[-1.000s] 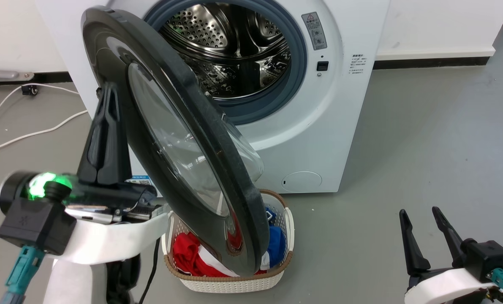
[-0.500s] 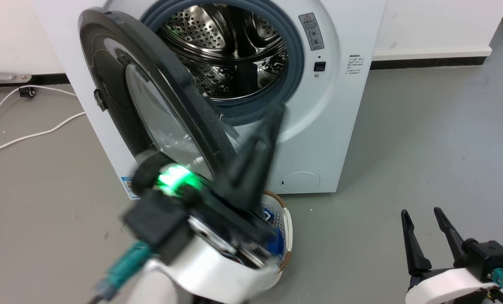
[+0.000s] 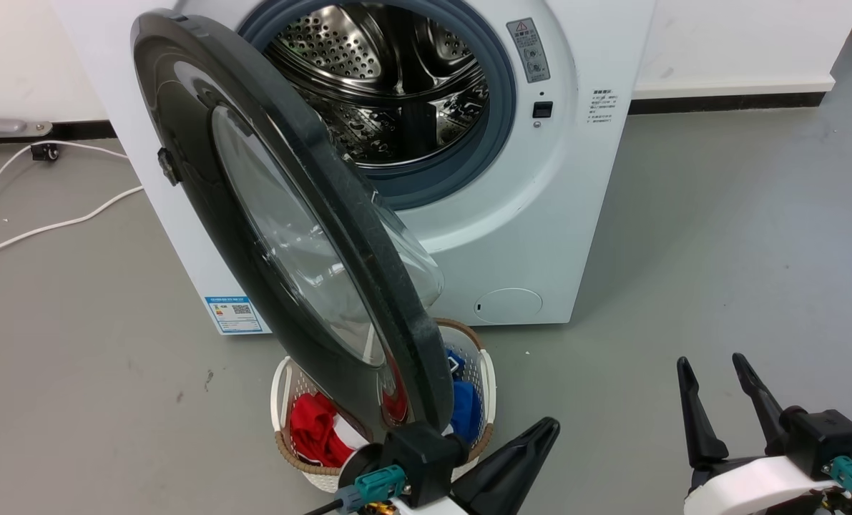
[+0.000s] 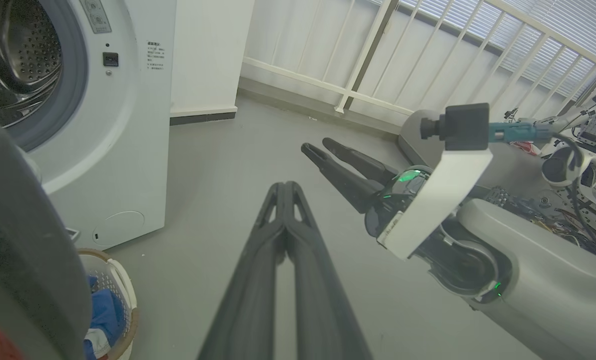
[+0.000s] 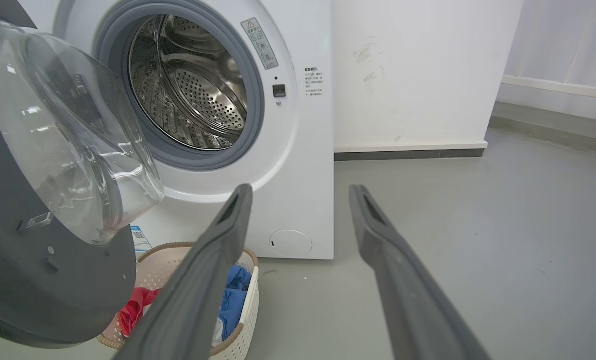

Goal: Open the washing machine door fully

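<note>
The washing machine door stands half swung from the washing machine, its free rim over the laundry basket. The left gripper, pinched together and empty, sits just right of that rim. The spread-open right gripper is well apart.

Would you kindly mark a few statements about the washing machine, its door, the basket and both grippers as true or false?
1. The glossy black round door with its clear glass bowl is shut against the white front-loading washing machine. False: it stands swung out, the steel drum exposed.
2. The left gripper has its dark fingers pressed together. True.
3. The right gripper grips the door. False: it is open, apart from it.
4. The white plastic laundry basket holds red cloth and blue cloth. True.
</note>
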Robot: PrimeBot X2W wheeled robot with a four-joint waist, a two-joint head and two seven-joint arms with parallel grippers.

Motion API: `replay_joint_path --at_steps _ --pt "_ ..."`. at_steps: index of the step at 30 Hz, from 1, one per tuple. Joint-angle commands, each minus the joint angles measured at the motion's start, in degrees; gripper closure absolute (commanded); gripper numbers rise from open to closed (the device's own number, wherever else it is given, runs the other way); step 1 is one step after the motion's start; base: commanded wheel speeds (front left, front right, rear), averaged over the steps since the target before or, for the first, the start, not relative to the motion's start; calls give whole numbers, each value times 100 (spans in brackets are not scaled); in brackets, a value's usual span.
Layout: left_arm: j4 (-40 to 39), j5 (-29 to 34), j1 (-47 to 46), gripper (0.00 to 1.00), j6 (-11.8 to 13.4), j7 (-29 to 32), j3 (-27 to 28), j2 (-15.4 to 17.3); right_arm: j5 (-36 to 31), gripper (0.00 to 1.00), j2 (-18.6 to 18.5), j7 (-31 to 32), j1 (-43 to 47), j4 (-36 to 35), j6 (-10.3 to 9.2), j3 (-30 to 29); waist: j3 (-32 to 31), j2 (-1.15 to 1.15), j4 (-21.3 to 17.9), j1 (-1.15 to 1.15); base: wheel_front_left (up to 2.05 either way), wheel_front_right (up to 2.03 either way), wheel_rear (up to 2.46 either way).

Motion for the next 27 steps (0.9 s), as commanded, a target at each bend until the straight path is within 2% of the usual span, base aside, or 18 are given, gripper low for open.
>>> replay_joint_path --at_steps 1,14,22,27 --pt "82 -31 21 100 4 -50 -13 7 -55 0 23 -17 38 8 -2 -6 3 0 0 0 0 0 0" --pt "1473 195 -830 100 284 -823 452 -139 -32 0 50 -1 -41 80 -2 57 83 0 -131 0 0 0 0" --pt "1906 111 -948 100 474 -1101 593 -168 -13 0 65 -11 -32 108 -2 28 113 0 -170 0 0 0 0" --pt "2052 124 -750 100 659 -1238 735 -71 -38 0 72 -12 -49 126 -2 -6 103 0 -93 0 0 0 0"
